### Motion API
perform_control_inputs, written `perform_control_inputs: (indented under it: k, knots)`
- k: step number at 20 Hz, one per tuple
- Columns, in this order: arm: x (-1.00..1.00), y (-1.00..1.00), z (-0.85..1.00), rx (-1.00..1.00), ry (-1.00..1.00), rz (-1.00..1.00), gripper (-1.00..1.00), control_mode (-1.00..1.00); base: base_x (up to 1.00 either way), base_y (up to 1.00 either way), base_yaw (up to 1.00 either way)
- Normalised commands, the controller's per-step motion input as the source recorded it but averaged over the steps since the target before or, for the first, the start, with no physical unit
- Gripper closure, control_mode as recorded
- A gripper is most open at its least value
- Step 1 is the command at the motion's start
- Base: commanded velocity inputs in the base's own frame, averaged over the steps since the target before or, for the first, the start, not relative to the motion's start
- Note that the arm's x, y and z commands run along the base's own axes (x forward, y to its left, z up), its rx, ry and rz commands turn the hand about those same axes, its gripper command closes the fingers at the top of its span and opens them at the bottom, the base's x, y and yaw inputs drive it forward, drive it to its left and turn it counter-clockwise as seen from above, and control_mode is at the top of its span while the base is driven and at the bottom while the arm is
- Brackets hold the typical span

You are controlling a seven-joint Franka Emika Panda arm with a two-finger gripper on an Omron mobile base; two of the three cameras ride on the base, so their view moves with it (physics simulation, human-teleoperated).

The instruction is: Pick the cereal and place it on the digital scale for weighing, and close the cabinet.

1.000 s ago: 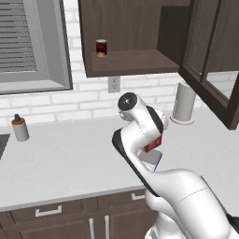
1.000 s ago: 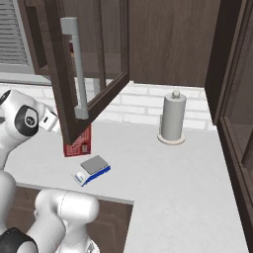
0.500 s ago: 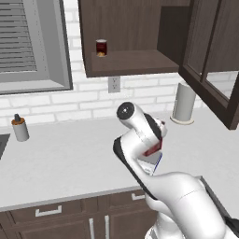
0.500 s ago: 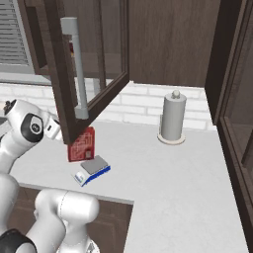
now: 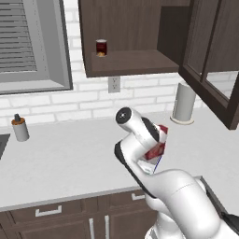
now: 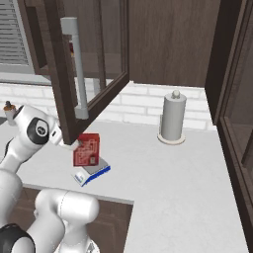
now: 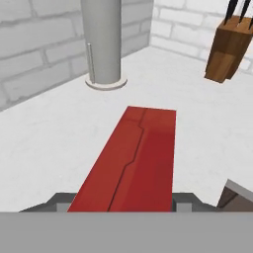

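Leaves the cabinet wide open, its glass door swung out over the near left of the counter, so closing it is not yet done. Has brought the cereal down from under the door edge within the last second, to hold it upright just above and behind the digital scale at the near left of the counter, well left of the paper towel roll. Looks, judging by that, like the placing step is still under way, with lowering onto the scale due next. Keeps the gripper clamped on the cereal from its left side, one finger on each broad face, the red top edge running forward between them in the hand view.
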Motion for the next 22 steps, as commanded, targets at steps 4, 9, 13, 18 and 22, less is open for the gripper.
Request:
perform_control_inputs:
  k: [4,9,13,18,22]
  knots:
    - [0.01,-0.26,-0.23,0.00,-0.02,-0.05,1.00,-1.00,0.00,0.00,0.00]
    - [0.10,0.00,-0.15,0.00,-0.10,0.00,1.00,-1.00,0.00,0.00,0.00]
    - [0.13,0.00,-0.16,0.00,-0.15,0.00,1.00,-1.00,0.00,0.00,0.00]
    - [0.02,-0.05,-0.17,0.00,-0.05,0.00,1.00,-1.00,0.00,0.00,0.00]
    - [0.08,-0.09,-0.11,0.00,0.00,0.00,1.00,-1.00,0.00,0.00,0.00]
